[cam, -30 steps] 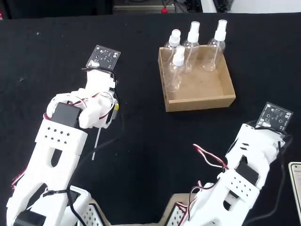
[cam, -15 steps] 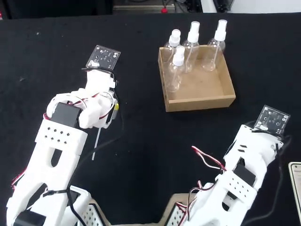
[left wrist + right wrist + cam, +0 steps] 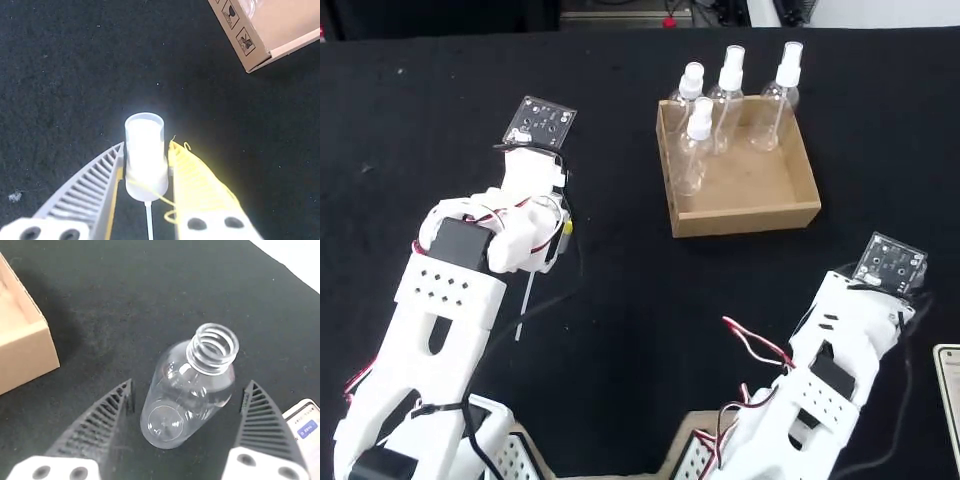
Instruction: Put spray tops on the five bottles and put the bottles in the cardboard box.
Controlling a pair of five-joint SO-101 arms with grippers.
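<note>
1. High view: the cardboard box point(image 3: 745, 215) is set on the black desk point(image 3: 620, 260) near the far edge, right of the middle. Four capped bottles point(image 3: 698, 140) are seen standing inside it, three along its far wall and one by its left wall.
2. High view: the left arm point(image 3: 440, 300) is stretched from the near-left corner toward the middle of the desk's left half. A thin white dip tube point(image 3: 525, 300) is seen hanging beneath its wrist. The right arm point(image 3: 840, 360) is placed at the near-right corner, short of the box. A phone point(image 3: 948, 370) lies at the right edge.
3. Left wrist view: the left pincer point(image 3: 146, 146) is clamped on a white spray top point(image 3: 145, 132), which is pressed between the grey finger and the yellow finger and held above the desk. The tube is seen running back between the fingers. A corner of the box point(image 3: 260, 40) is seen farther off.
4. Right wrist view: the fingers of the right pincer point(image 3: 188, 386) are spread wide apart. An open bottle point(image 3: 200, 370), clear and with a bare threaded neck, is placed on the desk between them, touched by neither. The box wall point(image 3: 20, 340) is near on one side and the phone point(image 3: 302, 422) on the other.
</note>
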